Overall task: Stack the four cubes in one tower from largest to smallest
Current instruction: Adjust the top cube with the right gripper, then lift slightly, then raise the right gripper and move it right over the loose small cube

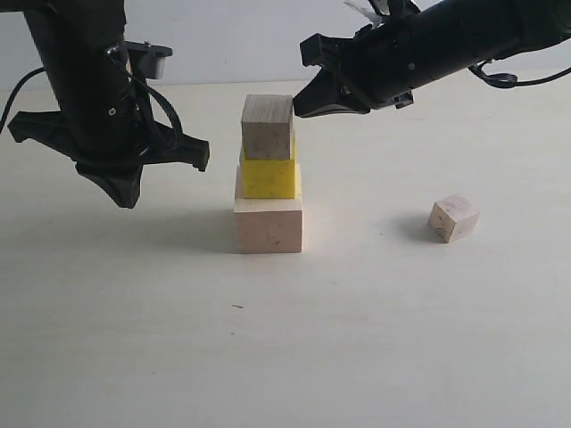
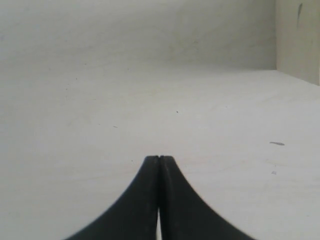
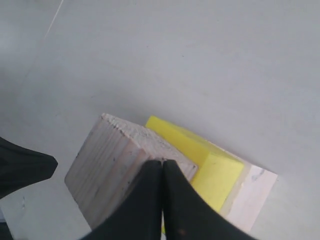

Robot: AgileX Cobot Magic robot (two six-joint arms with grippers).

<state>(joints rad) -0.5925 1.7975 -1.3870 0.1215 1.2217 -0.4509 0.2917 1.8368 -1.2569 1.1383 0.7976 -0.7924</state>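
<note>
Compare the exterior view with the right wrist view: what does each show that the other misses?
Exterior only: the loose small pale wood cube lying tilted on the table, apart from the stack. Right wrist only: a close, steep look down the stack, showing wood grain on its upper small pale wood cube. Both: that cube on the bright yellow cube on the large pale wood cube, with the shut right gripper at the top cube; contact unclear.

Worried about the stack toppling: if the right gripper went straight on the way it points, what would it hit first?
Probably the top pale wood cube on the yellow cube: the shut right gripper aims at its upper edge, seemingly very close, though depth is hard to judge.
</note>
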